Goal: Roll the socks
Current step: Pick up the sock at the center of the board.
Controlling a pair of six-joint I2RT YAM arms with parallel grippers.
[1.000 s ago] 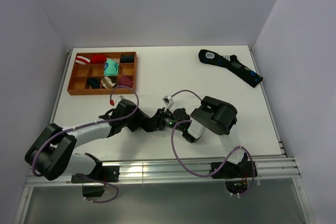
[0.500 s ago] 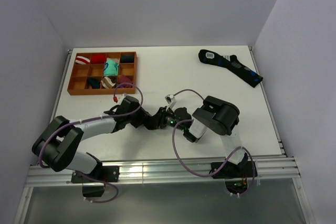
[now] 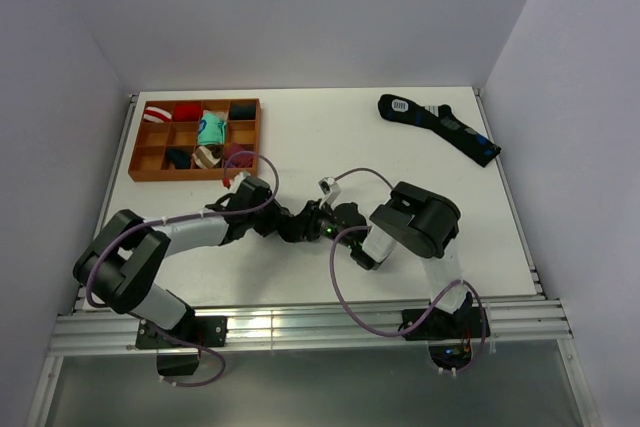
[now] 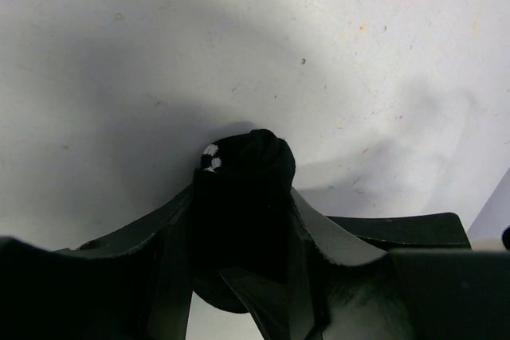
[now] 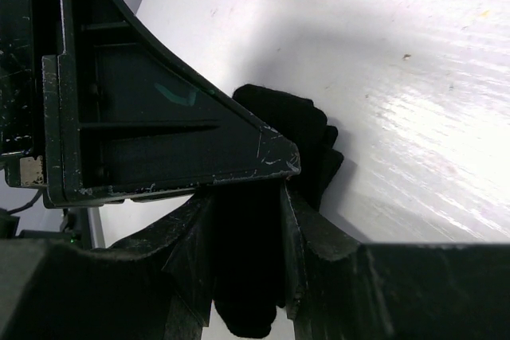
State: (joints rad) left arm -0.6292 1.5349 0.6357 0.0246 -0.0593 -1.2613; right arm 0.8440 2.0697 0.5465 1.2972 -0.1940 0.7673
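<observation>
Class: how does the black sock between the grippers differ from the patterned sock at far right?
The black sock is bunched tight; the dark patterned sock lies stretched flat. The left gripper and right gripper both clamp the black sock; the patterned sock lies untouched. Both are dark.

- Top view: bright, even overhead light. The table (image 3: 330,137) reads clean white, shadows are faint and soft, and focus is sharp.
- Left wrist view: dimmer. A broad soft shadow pools around the sock (image 4: 243,166), and the left fingers (image 4: 135,240) near the lens are blurred and almost black.
- Right wrist view: streaky glare on the table at right. The right fingers (image 5: 323,236) and the sock merge into darkness.
</observation>
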